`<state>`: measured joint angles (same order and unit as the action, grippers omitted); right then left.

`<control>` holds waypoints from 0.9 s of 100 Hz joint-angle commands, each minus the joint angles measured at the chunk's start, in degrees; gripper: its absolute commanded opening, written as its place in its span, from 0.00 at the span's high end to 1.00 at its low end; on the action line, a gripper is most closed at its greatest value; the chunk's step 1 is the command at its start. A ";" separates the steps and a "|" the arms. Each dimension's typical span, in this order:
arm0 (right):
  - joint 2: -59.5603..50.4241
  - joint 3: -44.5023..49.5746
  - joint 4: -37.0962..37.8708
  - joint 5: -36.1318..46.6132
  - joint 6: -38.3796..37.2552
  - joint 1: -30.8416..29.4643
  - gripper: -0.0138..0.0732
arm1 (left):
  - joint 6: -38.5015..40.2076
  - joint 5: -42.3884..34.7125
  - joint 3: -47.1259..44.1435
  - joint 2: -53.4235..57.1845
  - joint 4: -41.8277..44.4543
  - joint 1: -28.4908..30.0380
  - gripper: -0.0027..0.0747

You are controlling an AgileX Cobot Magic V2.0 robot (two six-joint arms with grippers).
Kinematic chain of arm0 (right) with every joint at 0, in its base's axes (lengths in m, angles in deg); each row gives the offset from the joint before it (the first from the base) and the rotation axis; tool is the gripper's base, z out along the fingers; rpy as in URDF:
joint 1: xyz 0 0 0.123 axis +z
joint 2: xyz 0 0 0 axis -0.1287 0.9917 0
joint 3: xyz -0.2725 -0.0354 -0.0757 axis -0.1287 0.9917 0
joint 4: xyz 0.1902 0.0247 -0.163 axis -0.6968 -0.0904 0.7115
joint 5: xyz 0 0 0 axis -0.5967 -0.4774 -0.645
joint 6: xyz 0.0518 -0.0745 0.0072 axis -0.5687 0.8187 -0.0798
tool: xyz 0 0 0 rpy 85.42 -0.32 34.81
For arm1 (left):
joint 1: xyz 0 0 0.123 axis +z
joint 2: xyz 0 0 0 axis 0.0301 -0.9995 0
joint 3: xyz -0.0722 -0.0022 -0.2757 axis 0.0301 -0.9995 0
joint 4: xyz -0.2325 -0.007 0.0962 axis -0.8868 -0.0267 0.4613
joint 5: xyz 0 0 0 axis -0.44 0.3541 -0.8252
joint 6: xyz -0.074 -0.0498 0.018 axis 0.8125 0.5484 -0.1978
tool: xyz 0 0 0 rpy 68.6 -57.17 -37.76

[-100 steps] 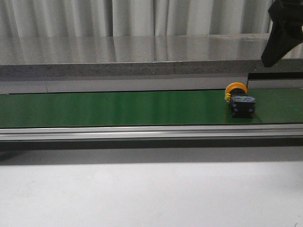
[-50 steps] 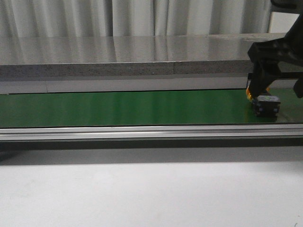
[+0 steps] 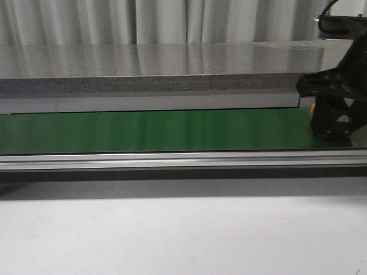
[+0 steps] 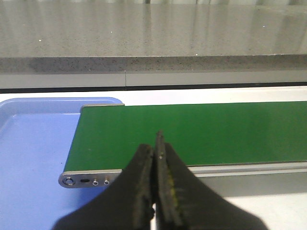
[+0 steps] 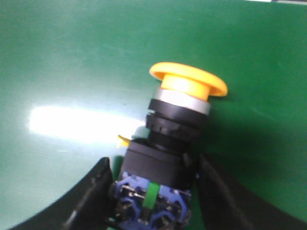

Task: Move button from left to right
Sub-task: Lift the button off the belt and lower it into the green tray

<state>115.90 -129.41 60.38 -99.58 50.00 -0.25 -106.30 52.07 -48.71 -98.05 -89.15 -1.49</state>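
Right gripper (image 5: pixel 153 191) straddles the button (image 5: pixel 175 139) at belt's (image 3: pixel 143 130) right end; fingers flank its black body, contact unclear. Button's long axis points away from gripper. Left gripper (image 4: pixel 156 158) pressed together, far off.

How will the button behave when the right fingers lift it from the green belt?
The button looks rigid, so it probably will not bend. Its blocky body sits between the right fingers, so slipping seems unlikely. The round cap could let it roll if dropped.
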 commanded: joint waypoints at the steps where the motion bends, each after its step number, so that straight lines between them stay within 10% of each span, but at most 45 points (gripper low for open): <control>1: -2.85 -1.98 0.32 1.86 0.00 -0.17 0.62 | -0.02 -3.81 1.55 -0.37 -0.91 -0.43 0.99; 39: -11.20 -2.05 13.59 -0.98 0.00 -2.04 0.62 | -0.02 -3.81 1.55 -0.37 -0.91 -0.43 0.99; 90: -12.92 -2.17 15.76 6.18 0.00 -24.48 0.62 | -0.02 -3.81 1.55 -0.37 -0.91 -0.43 0.99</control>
<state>104.85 -129.52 75.18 -99.20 50.00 -22.12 -106.30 52.07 -48.71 -98.05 -89.15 -1.49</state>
